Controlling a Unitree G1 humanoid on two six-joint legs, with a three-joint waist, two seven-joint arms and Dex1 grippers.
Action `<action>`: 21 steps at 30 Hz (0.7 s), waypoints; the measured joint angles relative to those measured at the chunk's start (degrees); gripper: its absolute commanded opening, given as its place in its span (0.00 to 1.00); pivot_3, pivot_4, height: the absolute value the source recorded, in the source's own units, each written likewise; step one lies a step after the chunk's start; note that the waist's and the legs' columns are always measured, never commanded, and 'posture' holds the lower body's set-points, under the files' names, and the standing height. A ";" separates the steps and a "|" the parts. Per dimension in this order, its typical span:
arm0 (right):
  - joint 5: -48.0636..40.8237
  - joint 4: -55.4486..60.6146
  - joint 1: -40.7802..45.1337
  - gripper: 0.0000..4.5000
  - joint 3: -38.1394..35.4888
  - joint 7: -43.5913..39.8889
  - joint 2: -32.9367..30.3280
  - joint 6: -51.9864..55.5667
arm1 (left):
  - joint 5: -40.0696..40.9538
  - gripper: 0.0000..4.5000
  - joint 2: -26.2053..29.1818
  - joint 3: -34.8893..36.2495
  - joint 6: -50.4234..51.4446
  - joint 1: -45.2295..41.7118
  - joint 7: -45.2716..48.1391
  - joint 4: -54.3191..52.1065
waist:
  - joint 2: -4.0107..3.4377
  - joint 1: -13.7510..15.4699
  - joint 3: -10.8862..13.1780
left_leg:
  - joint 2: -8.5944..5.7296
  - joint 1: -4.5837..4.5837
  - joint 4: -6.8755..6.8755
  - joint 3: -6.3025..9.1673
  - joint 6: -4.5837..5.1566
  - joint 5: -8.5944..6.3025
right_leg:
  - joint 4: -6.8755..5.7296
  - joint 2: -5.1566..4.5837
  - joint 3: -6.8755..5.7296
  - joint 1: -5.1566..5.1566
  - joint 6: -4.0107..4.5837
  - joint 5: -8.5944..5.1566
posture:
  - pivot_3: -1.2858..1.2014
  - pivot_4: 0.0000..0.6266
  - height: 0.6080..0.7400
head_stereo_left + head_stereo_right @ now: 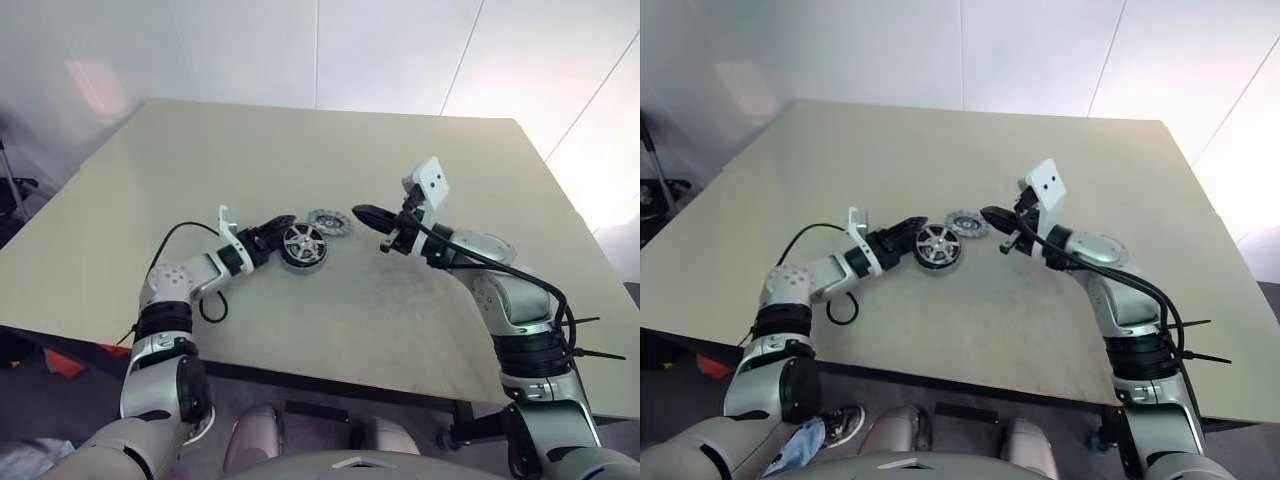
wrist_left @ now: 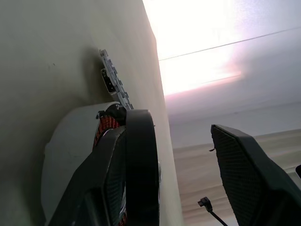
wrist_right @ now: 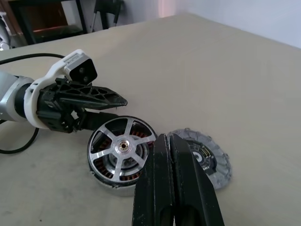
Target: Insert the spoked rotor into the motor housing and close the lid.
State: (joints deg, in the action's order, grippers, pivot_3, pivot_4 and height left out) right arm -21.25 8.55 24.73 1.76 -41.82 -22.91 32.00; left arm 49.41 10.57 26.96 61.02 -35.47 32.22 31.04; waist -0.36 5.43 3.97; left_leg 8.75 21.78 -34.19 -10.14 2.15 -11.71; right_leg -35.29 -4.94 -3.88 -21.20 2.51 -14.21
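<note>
Beige table (image 1: 300,150) carries all the parts, near its middle. Largest of them is the motor housing (image 3: 101,176), a dark-rimmed cup with copper-brown windings; the spoked rotor (image 3: 123,147) already sits inside it, silvery, with 6 spokes and a bright hub. Just beside the housing, on the side of the right arm, lies the lid (image 3: 209,155), a flat grey disc with a toothed edge; whether the 2 touch I cannot tell. The left gripper (image 1: 272,238) stands at the housing's rim with its fingers (image 2: 141,165) spread apart, grasping nothing. The right gripper (image 1: 362,213) hovers near the lid, its 2 black fingers (image 3: 155,188) pressed together and empty. No readable writing shows on any part.
</note>
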 measured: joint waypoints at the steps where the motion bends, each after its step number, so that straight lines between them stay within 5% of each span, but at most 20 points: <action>1: -0.20 0.00 -0.03 0.00 0.22 -0.04 0.24 0.11 | -0.28 0.64 0.54 -0.22 -0.97 0.56 0.43 -1.31 | 0.00 0.01 0.00 | 0.00 0.00 0.00 0.00 -0.01 0.00 | 0.00 0.00 0.00 0.01 0.00 0.00 | 0.52 0.00 1.00; 4: -0.50 0.00 -0.14 0.00 0.66 -0.04 0.75 0.42 | -1.82 0.64 1.45 -1.53 -5.44 2.13 2.37 -4.78 | -0.01 0.11 0.01 | 0.00 -0.01 0.00 0.00 -0.04 0.01 | -0.01 0.00 0.00 0.02 0.00 0.00 | 0.52 0.00 1.00; 10: -0.49 -0.07 -0.21 0.00 1.30 0.15 1.31 0.49 | -19.54 0.64 2.04 -14.88 -29.00 2.40 0.86 -2.20 | -0.04 0.35 -0.03 | -0.04 -0.22 0.00 0.04 -0.15 0.07 | 0.18 -0.02 0.00 0.36 -0.09 0.04 | 0.52 0.00 1.00; 14: -0.29 -0.08 -0.34 0.00 1.38 0.44 0.91 0.47 | -9.34 0.64 -0.25 -4.39 -20.36 -0.01 -2.23 2.48 | -0.06 0.09 -0.03 | -0.04 -0.48 0.01 0.02 -0.31 0.15 | -0.09 -0.02 0.03 0.44 -0.05 0.03 | 0.52 0.00 1.00; 21: -0.21 -0.08 -0.50 0.00 1.41 0.45 0.69 0.47 | -9.90 0.64 -2.30 -4.59 -24.90 1.91 -0.47 0.88 | -0.08 0.30 -0.04 | -0.04 -0.48 0.04 0.02 -0.27 0.14 | -0.08 -0.02 0.04 0.44 -0.05 0.03 | 0.52 0.00 1.00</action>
State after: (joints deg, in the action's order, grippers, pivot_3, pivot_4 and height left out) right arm -21.46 8.48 24.23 3.17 -41.37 -22.22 32.47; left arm 39.51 8.27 22.37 36.12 -33.55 31.75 31.91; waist -0.45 5.72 3.92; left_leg 8.70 21.31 -34.16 -10.12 1.87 -11.58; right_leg -35.38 -4.96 -3.84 -20.76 2.46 -14.19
